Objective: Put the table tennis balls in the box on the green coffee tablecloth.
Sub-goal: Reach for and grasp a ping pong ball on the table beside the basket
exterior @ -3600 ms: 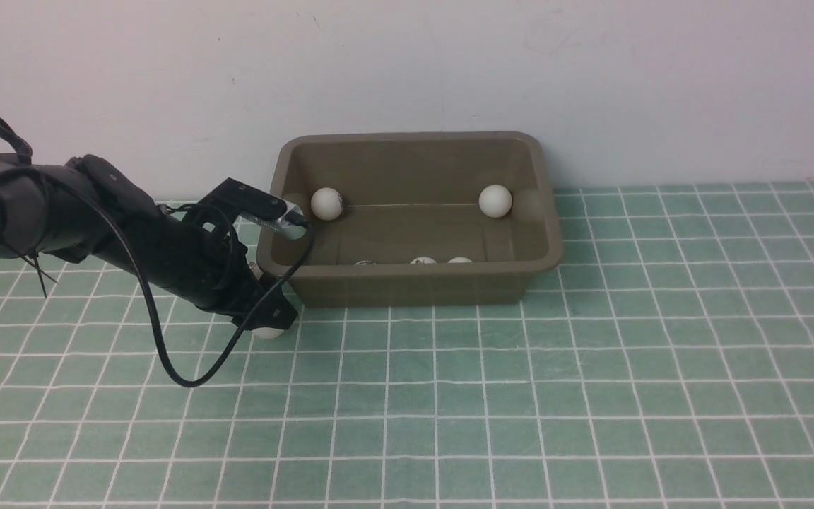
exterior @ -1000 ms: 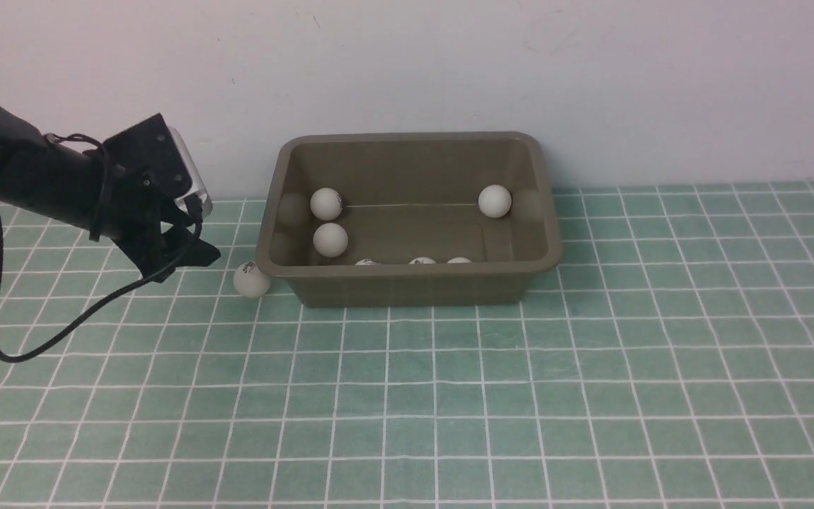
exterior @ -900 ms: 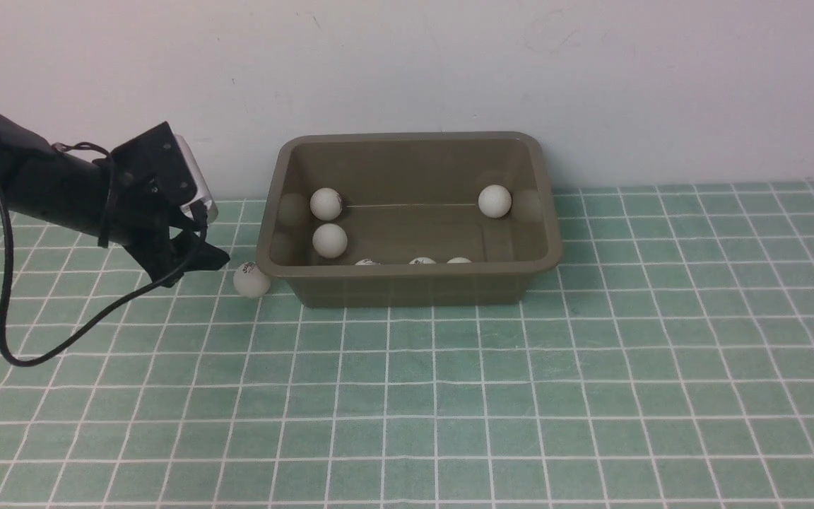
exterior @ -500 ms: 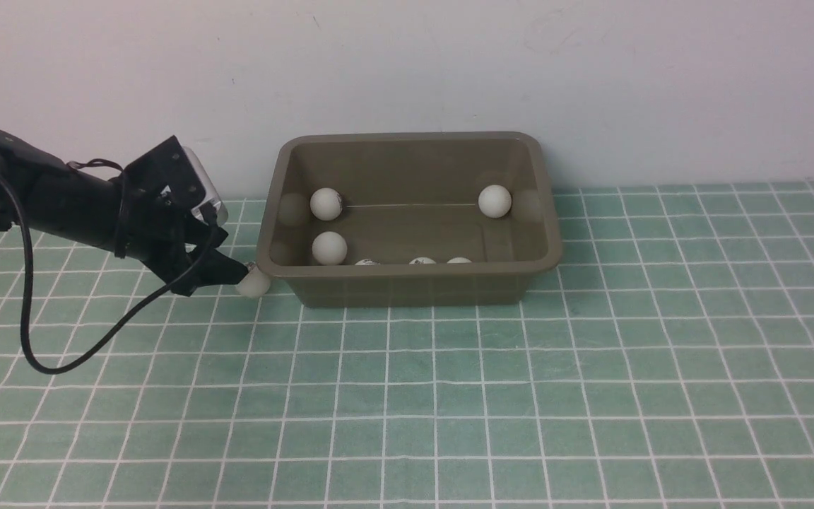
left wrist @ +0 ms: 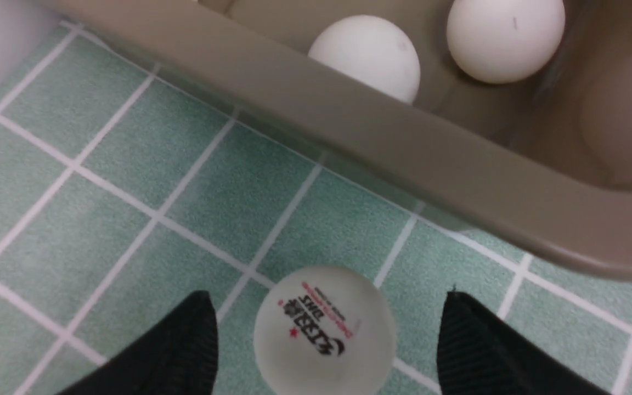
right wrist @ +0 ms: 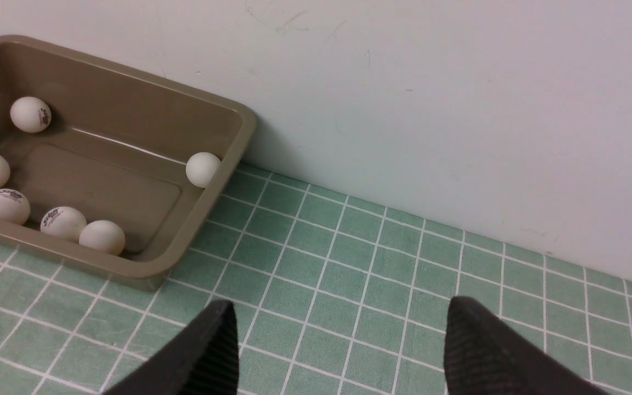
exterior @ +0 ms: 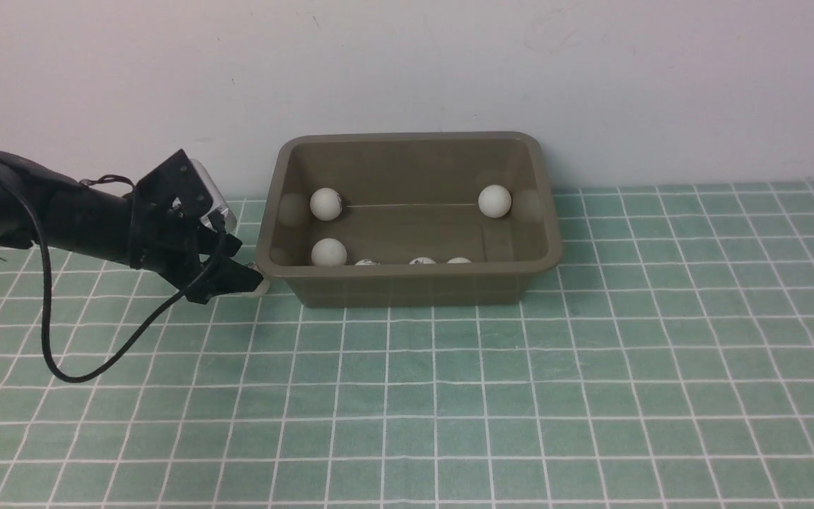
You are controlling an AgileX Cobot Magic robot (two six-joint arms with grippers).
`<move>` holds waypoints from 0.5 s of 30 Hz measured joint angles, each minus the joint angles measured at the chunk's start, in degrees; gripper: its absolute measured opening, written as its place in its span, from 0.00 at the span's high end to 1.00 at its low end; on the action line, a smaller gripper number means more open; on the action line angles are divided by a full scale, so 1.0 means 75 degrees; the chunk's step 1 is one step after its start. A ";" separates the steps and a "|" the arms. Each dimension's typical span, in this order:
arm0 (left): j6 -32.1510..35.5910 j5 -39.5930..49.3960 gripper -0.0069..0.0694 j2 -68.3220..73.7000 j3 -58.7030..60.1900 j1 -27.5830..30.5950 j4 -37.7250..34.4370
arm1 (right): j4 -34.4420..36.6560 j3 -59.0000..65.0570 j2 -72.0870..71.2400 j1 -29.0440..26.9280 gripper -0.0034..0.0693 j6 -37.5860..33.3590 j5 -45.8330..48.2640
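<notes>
One logo-printed table tennis ball (left wrist: pixel 324 334) sits on the green checked tablecloth (exterior: pixel 449 396), outside the olive-brown box (exterior: pixel 414 268) and just beside its near-left corner. Six other balls (right wrist: pixel 63 223) lie inside, 2 by the far wall and 4 toward the near one. L gripper (left wrist: pixel 327 296) is low w/ jaws spread either side of the loose ball, not touching it; R gripper (right wrist: pixel 340 310) hangs over cloth right of the box, jaws apart, nothing btwn them.
</notes>
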 joint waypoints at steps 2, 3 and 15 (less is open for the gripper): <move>0.0126 -0.0016 0.28 0.0075 0.0000 0.0000 -0.0184 | 0.0000 0.0000 0.0000 0.0000 0.32 0.0000 0.0000; 0.0243 -0.0025 0.28 0.0113 0.0000 0.0000 -0.0294 | 0.0000 0.0000 0.0000 0.0000 0.32 0.0000 0.0000; 0.0633 -0.0277 0.28 0.0434 0.0000 -0.0007 -0.0505 | 0.0000 0.0000 0.0000 0.0000 0.32 0.0000 0.0003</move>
